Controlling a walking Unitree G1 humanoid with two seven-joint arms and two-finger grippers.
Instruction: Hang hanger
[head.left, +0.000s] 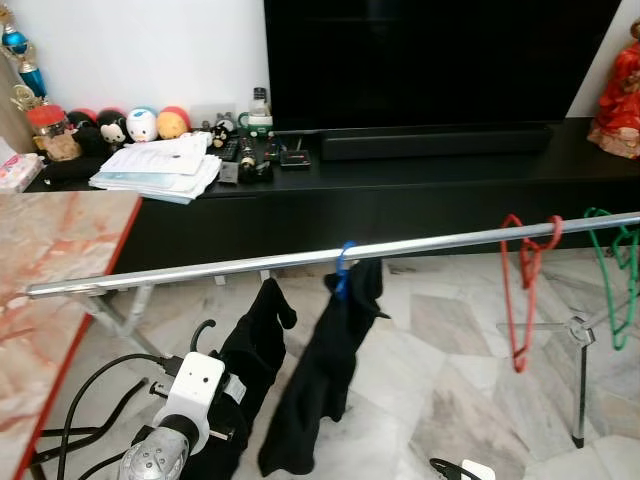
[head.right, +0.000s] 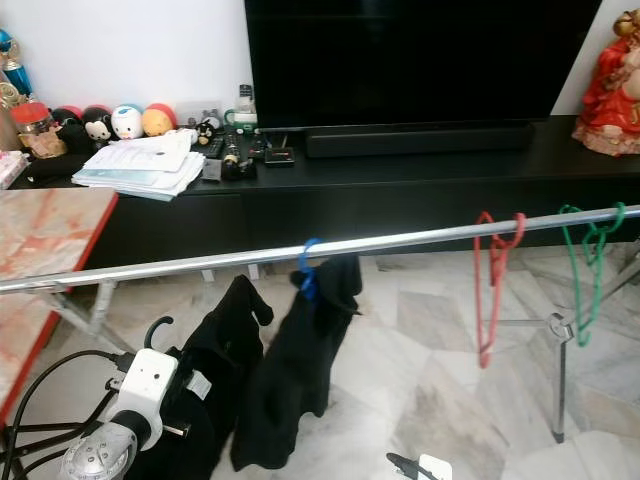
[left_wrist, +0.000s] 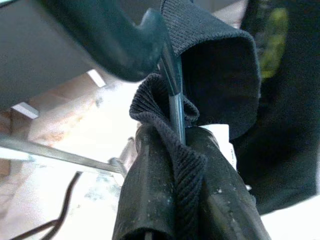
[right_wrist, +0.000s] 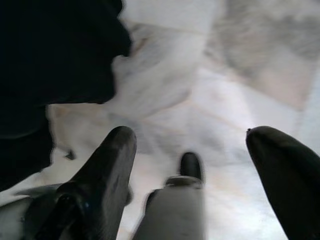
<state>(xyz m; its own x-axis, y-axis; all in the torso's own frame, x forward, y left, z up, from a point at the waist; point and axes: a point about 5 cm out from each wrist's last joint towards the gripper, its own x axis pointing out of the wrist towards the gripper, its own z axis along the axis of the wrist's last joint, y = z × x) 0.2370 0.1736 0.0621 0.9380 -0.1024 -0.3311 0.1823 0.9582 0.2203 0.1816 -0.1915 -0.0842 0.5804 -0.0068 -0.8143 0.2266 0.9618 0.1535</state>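
A silver rail (head.left: 300, 258) runs across the view at a slight slope. On it hang a blue hanger (head.left: 344, 268) carrying a black garment (head.left: 320, 380), a bare red hanger (head.left: 520, 290) and a bare green hanger (head.left: 615, 280). Below the rail's left part, my left arm (head.left: 190, 395) holds up a second black garment (head.left: 255, 350) on a dark hanger whose hook (head.left: 203, 330) points up. In the left wrist view my left gripper (left_wrist: 180, 145) is shut on the hanger's stem and the fabric around it. My right gripper (right_wrist: 192, 137) hangs low over the floor, open with nothing in it.
A marble table with a red edge (head.left: 60, 330) stands close on the left. Behind the rail is a black TV cabinet (head.left: 420, 190) with papers (head.left: 160, 165), toys and a TV. The rack's leg (head.left: 580, 380) stands at the right. A black cable from my left gripper hangs above the marble floor.
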